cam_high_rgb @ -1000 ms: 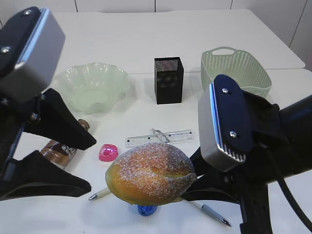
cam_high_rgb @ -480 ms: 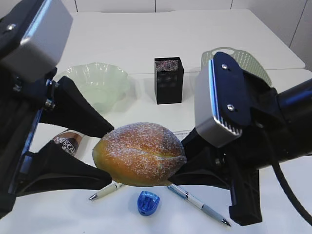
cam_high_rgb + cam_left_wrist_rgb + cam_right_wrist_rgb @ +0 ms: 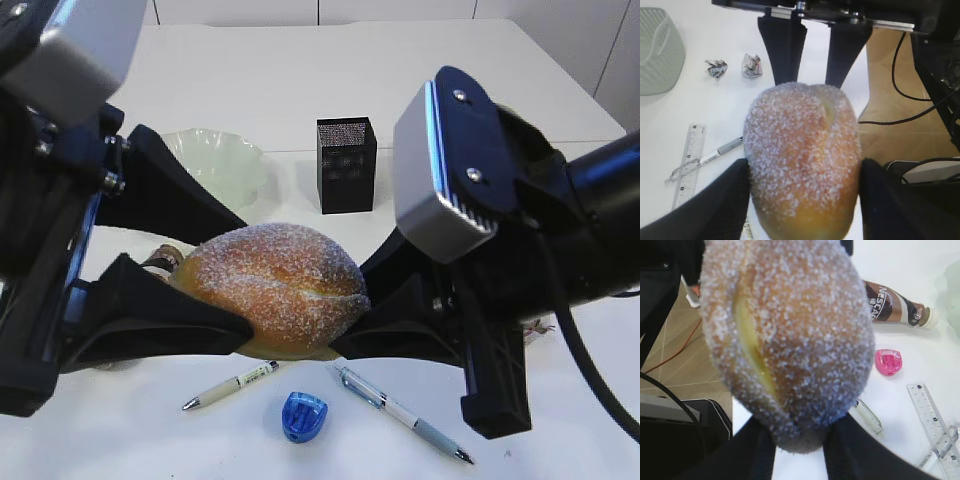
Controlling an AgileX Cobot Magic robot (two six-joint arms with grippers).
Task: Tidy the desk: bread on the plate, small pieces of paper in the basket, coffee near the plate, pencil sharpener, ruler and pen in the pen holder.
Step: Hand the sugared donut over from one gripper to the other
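The bread has risen and drifted left since a moment ago, when it hung low in the right gripper alone; the left gripper has now swung in around its left end, hiding the coffee and pink sharpener from the exterior camera.

Both arms meet at mid-table, above the near half. The right fingers pinch the bun's narrow right end. The left fingers stand spread on either side of the wider end, at or just beside the crust; whether they bear on it cannot be told.

The step in hand looks like a hand-over, so that the left arm can carry the bun to the plate at the far left. It would go best if the left fingers close squarely across the bun's broad middle, lightly, before the right ones let go; a soft bun will dent under a hard squeeze and may roll out of a grip near its tip. The right arm should then draw back to the right, clear of the pen holder.

The bun is oval, golden-brown, thickly dusted with sugar, with a pale yellow seam along its side. Beneath it on the table lie two pens, a blue sharpener and, in the wrist views, the ruler.
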